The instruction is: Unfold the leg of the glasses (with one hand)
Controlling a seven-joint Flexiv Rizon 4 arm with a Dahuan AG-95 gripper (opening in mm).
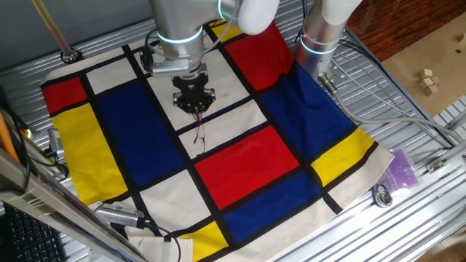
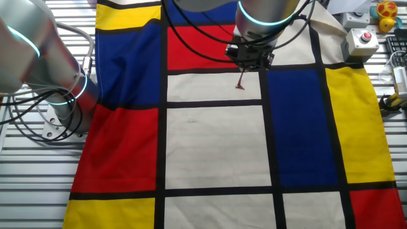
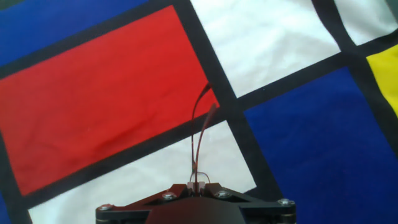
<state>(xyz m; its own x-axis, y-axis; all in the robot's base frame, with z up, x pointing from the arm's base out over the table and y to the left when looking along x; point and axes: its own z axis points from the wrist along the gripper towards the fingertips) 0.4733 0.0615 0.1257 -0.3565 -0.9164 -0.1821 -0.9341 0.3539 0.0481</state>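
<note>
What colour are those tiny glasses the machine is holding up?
Dark reddish-brown wire: the glasses hang from the hand, clearest in the hand view.

I'm working in a robotics lab. The slotted aluminium table (image 1: 408, 94), bundled cables (image 2: 25, 121) and a red emergency-stop button box (image 2: 360, 42) show it.

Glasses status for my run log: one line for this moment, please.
gripper: shut on glasses | glasses: lifted, hanging below jaws | leg: trailing downward | below: checkered cloth
</note>
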